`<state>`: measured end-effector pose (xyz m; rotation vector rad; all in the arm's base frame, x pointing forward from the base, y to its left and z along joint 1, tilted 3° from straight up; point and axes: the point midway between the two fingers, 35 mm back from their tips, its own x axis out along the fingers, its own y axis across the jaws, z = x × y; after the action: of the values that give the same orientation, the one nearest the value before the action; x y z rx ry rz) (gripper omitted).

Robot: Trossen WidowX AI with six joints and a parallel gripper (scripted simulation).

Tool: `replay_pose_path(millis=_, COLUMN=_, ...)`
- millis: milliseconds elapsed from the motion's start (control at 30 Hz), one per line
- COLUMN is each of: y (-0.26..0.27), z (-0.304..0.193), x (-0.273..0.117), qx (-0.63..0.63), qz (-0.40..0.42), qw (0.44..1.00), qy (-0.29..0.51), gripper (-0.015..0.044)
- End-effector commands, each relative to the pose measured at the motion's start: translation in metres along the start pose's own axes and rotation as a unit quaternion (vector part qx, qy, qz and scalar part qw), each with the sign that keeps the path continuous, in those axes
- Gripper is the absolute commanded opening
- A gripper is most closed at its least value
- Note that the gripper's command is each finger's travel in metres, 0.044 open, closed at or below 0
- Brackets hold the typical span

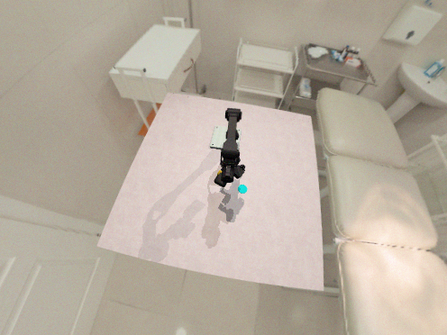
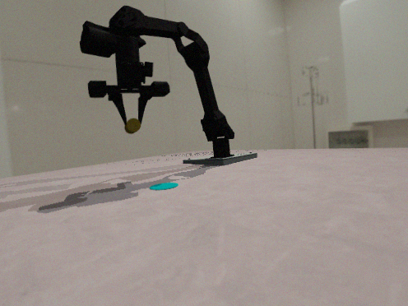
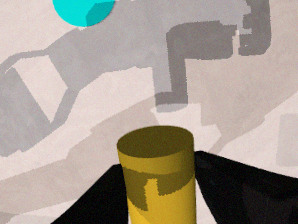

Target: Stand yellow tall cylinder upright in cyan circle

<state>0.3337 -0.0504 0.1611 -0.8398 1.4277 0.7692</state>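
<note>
The yellow tall cylinder [image 2: 132, 126] [image 3: 161, 197] is held high above the table, lying roughly level, with one round end facing the exterior camera. Only a small yellow bit of the cylinder shows in the top view [image 1: 219, 173]. My gripper [image 2: 132, 123] is shut on it and points down, one finger on each side. In the wrist view the cylinder's near part is cut off by the frame edge. The cyan circle [image 1: 242, 189] [image 2: 164, 186] [image 3: 82, 11] lies flat on the table with nothing standing on it, off to one side of the gripper and below it.
The arm's base plate [image 1: 217, 138] [image 2: 243, 156] sits toward the back of the pink table [image 1: 279, 234] [image 2: 267, 247]. Shadows of the arm fall across the table beside the circle. A padded couch [image 1: 378, 198] stands along the table's right side, and white carts stand behind.
</note>
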Motion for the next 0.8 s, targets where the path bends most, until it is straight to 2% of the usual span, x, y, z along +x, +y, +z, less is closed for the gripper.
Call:
replay_pose_path(millis=0, y=0.001, z=0.012, x=-0.001, qx=0.004, qz=0.002, qw=1.000, qy=-0.002, gripper=0.0105)
replay_pose_path(millis=767, y=0.024, z=0.083, x=-0.004, qx=0.022, qz=0.003, qw=1.000, qy=-0.004, gripper=0.0105)
